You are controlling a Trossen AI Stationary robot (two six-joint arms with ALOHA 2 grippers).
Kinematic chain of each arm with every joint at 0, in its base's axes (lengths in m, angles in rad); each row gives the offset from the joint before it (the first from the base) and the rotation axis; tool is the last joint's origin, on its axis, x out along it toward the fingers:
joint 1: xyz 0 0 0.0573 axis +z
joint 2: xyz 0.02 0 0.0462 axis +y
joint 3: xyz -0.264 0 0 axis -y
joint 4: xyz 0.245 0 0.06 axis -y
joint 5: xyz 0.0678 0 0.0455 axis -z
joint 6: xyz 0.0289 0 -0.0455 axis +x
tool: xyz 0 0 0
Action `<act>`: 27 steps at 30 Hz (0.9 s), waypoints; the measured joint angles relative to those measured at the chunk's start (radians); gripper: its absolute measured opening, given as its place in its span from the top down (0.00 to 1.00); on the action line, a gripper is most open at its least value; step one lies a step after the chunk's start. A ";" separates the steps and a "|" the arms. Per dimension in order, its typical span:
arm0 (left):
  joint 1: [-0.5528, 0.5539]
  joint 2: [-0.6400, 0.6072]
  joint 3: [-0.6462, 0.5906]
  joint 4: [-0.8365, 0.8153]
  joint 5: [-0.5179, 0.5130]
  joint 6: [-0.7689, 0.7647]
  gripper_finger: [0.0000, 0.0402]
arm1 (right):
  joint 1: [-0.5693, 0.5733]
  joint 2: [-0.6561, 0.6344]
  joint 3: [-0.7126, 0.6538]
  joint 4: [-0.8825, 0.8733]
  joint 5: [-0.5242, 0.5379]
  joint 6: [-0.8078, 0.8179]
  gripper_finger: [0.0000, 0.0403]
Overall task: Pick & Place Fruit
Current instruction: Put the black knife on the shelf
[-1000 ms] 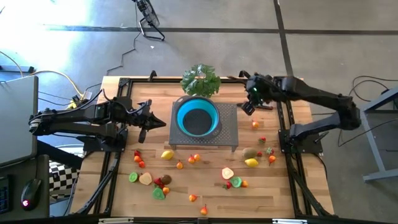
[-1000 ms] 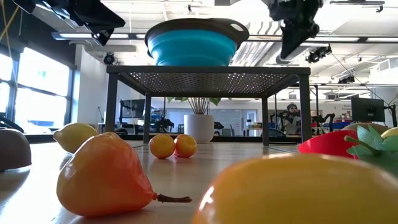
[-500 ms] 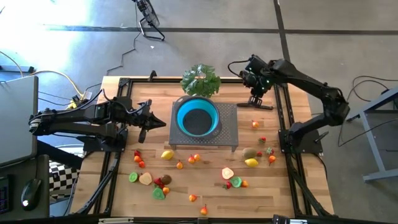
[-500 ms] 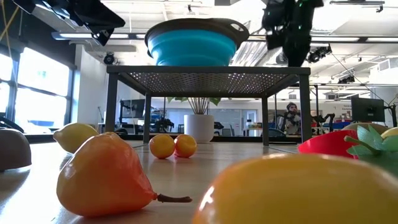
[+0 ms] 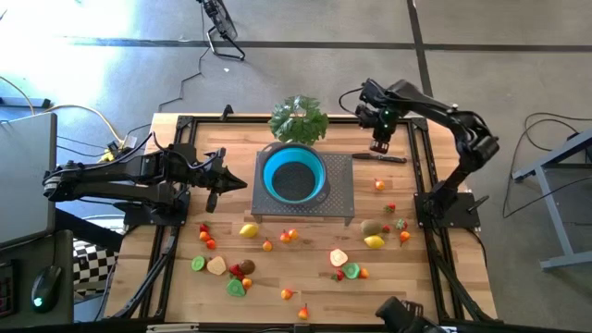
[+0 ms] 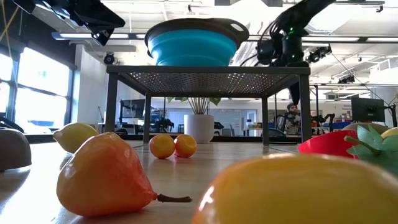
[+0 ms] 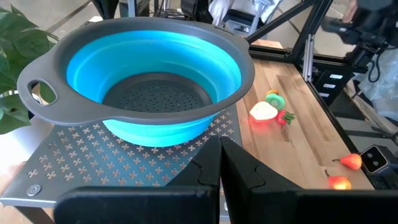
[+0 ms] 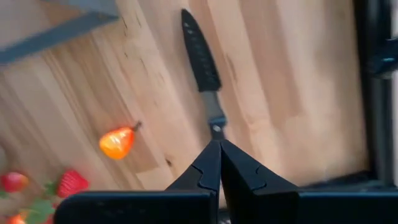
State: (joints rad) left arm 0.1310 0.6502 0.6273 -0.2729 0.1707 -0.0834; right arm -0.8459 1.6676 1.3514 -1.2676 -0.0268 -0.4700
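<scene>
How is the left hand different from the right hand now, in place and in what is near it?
The left hand reaches toward the blue bowl on the metal rack; the right hand points down over the black knife at the table's far side. Both are shut and hold nothing.

Bright, even overhead light throughout. High view sharp; worktop (image 5: 305, 268) evenly lit with short soft shadows, pale glare on the floor (image 5: 120, 37) well behind the left end effector (image 5: 239, 182). Low view backlit by windows and ceiling lights; nearest fruit (image 6: 298, 193) badly out of focus. Right wrist view softly blurred; left wrist crisp.
</scene>
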 joint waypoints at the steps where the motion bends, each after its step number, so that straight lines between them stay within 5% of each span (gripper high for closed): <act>1: 0.000 0.000 0.000 0.000 0.000 0.000 1.00 | 0.000 0.009 0.000 -0.007 -0.007 0.014 0.99; 15: 0.000 0.000 0.000 0.000 -0.006 0.000 1.00 | 0.001 0.023 -0.021 -0.035 0.014 0.080 0.95; 27: 0.000 0.000 0.000 0.000 -0.009 0.000 1.00 | 0.001 0.023 -0.162 0.008 0.105 0.081 0.47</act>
State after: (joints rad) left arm 0.1310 0.6502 0.6273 -0.2729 0.1616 -0.0837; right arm -0.8444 1.6909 1.1897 -1.2600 0.0782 -0.3893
